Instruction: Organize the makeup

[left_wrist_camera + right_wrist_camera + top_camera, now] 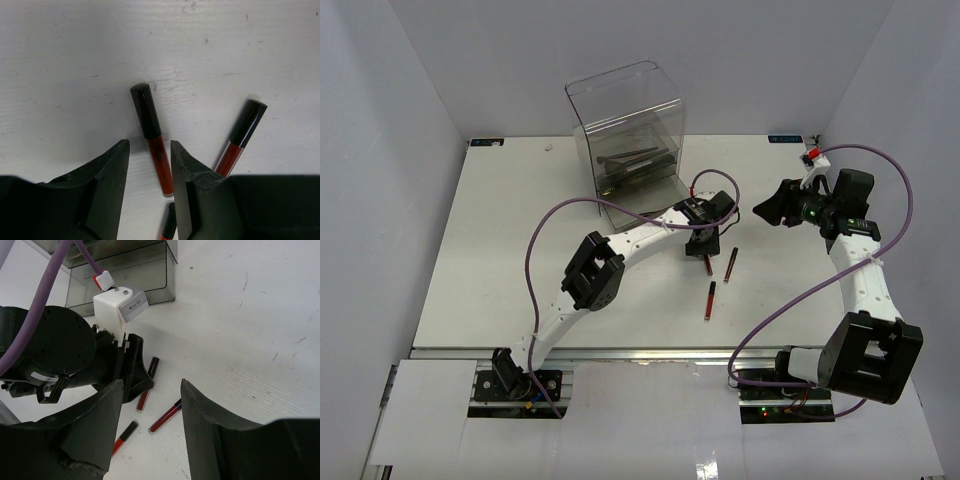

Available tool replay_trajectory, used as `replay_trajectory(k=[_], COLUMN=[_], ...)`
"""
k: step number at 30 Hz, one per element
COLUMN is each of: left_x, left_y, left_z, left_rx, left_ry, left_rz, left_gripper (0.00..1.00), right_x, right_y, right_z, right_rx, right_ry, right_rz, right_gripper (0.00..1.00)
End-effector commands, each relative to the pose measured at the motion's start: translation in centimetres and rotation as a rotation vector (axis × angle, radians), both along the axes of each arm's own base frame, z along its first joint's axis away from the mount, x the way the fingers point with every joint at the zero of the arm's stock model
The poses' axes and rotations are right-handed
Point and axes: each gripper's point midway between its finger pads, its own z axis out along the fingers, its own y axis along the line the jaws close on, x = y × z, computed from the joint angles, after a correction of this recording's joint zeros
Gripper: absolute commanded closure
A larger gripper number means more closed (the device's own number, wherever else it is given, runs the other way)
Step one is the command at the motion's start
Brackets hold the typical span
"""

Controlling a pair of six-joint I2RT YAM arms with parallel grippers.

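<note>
Left wrist view: your left claw sits part-open astride a slim red-and-black tube, likely light, stiff, slick and roll-prone; pinch it mid-length.

three slim red-and-black tubes lie flat, close together.

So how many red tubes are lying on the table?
3. First tube inside the left gripper, second tube just right of it, third tube toward the near table edge. The clear box may hide more.
</note>
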Motion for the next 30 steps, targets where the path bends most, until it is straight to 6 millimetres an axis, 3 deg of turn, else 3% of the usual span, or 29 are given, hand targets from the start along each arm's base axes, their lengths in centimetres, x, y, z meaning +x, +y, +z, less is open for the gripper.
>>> replay_trajectory(k=[1,15,21,27,30], left_x=[-0.6,-1.1,-1.9,-2.1,-2.0], left_y=[0.2,6.2,9.4,11.6,12.2], left_z=[-0.2,-0.9,-1.5,0.2,2.2], left_rx=[0.030,0.223,0.292,0.344,0.369], left_ry=[0.002,-0.089,-0.096,-0.165,-0.231], left_rz=[-0.047,-0.076,-0.113,-0.212,-0.343], left_gripper=[0.53,0.57,0.74,0.90,0.98], right_x=[-0.1,-0.1,-0.1,-0.3,-0.3], right_y=[-0.1,-0.5,-0.4,-0.4,-0.3], right_z=[0.8,0.4,0.2,0.3,0.2], right_rx=[0.007,0.012,0.014,0.015,0.017], right_ry=[-0.043,-0.032,-0.031,-0.038,-0.038], right_rz=[0.011,0.002,0.005,0.007,0.009], right_gripper=[0.44,0.43,0.43,0.44,0.43])
